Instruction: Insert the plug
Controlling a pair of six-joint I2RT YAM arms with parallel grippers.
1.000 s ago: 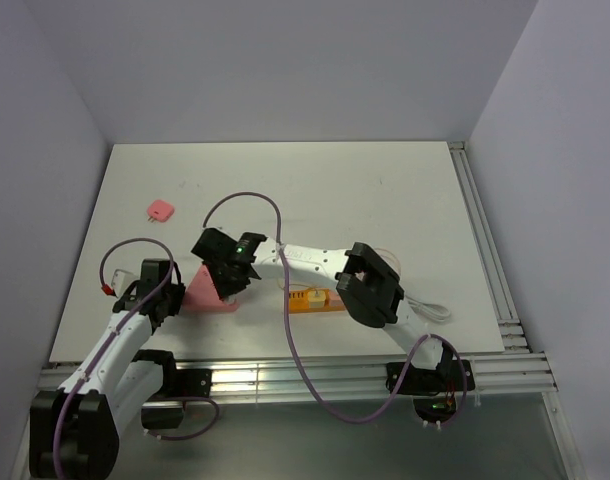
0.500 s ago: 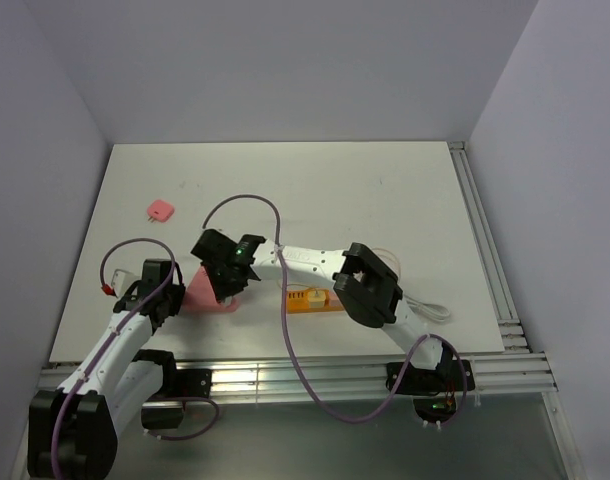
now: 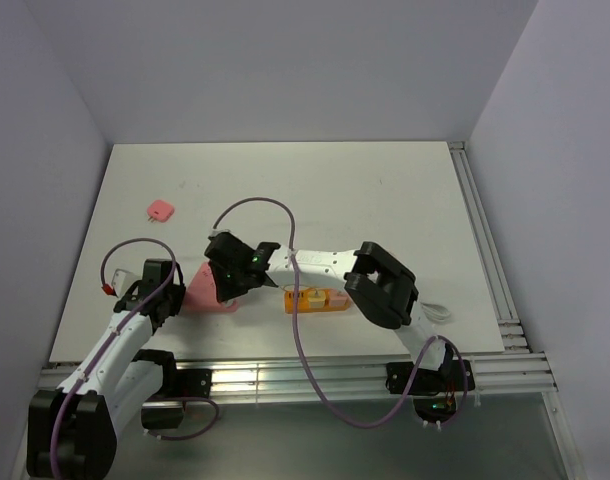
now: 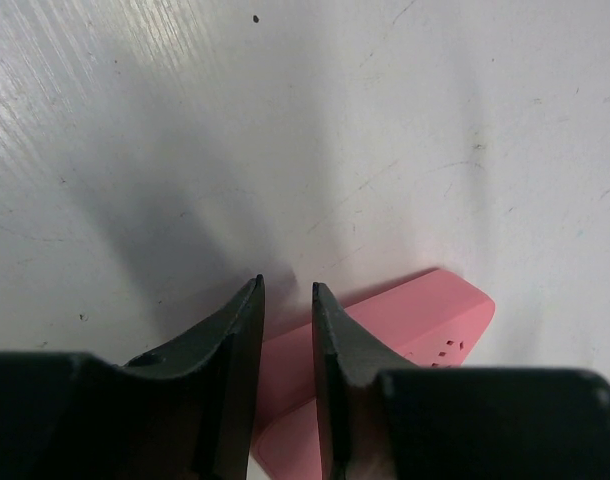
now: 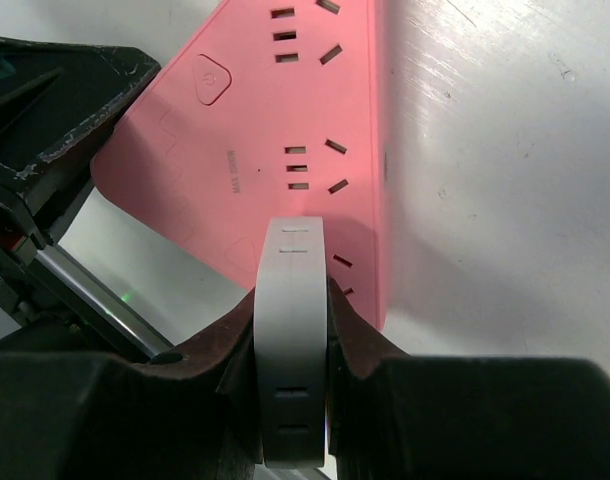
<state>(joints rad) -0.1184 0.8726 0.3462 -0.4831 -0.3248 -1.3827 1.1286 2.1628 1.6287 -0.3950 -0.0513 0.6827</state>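
A pink power strip (image 3: 198, 291) lies at the table's front left, its socket face filling the right wrist view (image 5: 275, 110). My right gripper (image 3: 228, 283) (image 5: 293, 288) is shut on a white plug (image 5: 293, 330) and holds it just over the strip's near sockets; whether it touches them I cannot tell. My left gripper (image 3: 173, 293) (image 4: 287, 285) stands at the strip's left end (image 4: 415, 318). Its jaws are nearly closed, with the strip's rounded corner between them.
An orange holder (image 3: 317, 299) with a pale part on it lies right of the strip, under the right arm. A small pink piece (image 3: 161, 209) sits at the far left. A white cable (image 3: 437, 312) lies by the right arm's base. Purple cables loop off both arms.
The right arm's elbow has swung to the right, and its gripper with the plug has shifted slightly right and down over the strip. The left arm has stayed put.
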